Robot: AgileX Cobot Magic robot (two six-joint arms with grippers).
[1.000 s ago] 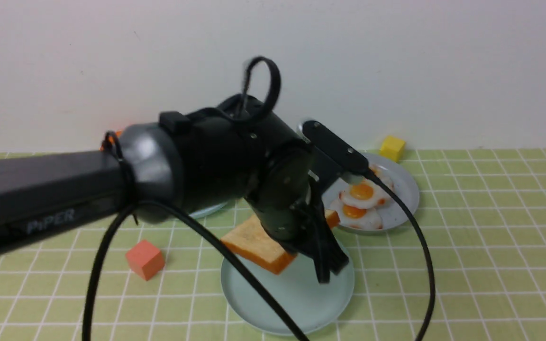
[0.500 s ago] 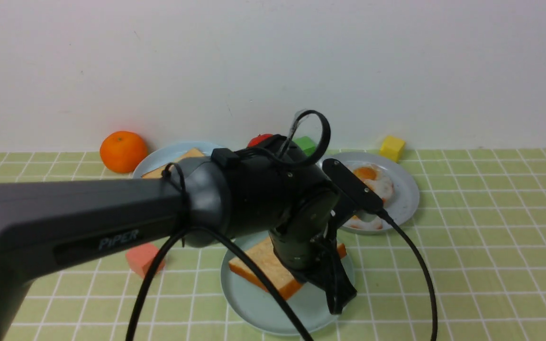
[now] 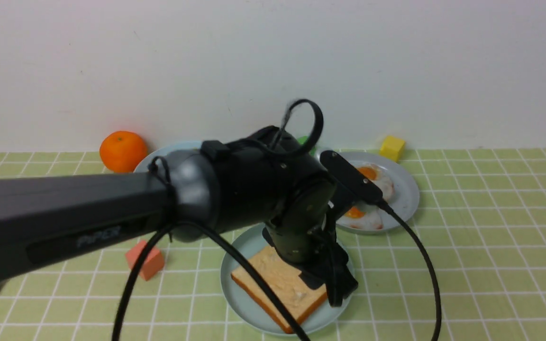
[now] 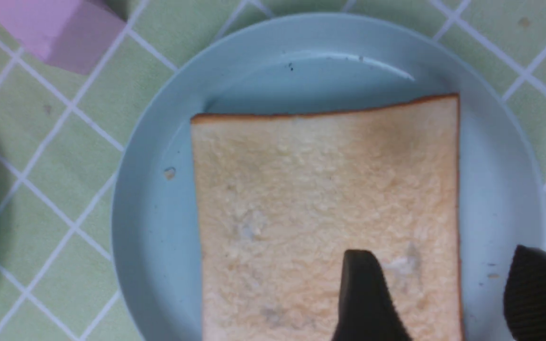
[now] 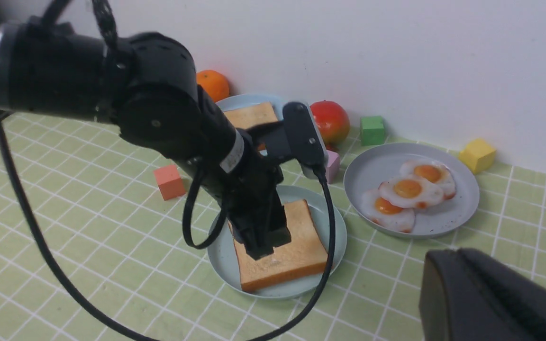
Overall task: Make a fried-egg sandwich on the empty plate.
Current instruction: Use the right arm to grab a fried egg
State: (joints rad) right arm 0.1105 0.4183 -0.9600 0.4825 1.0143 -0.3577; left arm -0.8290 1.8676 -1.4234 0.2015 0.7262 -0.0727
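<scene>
One golden toast slice point(image 3: 277, 284) lies flat on the pale teal plate point(image 3: 247, 246); both fill the left wrist view, toast point(image 4: 301, 189) and plate point(image 4: 159, 213). My left gripper point(image 3: 334, 289) is open just above it, one finger over the toast and one beyond its edge point(image 4: 439, 265). The second toast slice point(image 5: 249, 115) lies on a light-blue plate point(image 5: 235, 102) at the back. Three fried eggs overlap on the grey plate point(image 5: 448, 222); the middle one point(image 5: 405, 189) looks lobed. My right gripper point(image 5: 443, 258) is shut and empty, near the table's front right.
An orange point(image 3: 121, 150), a red fruit point(image 5: 330, 121), a green cube point(image 5: 372, 130) and a yellow cube point(image 3: 392, 148) stand along the back wall. A salmon cube point(image 3: 146, 260) sits left of the teal plate, a pink cube point(image 4: 55, 28) behind it. The left arm's cable hangs over the plate.
My left gripper lowered the tilted toast slice onto the teal plate and opened. The toast now lies flat, free of the jaws.
</scene>
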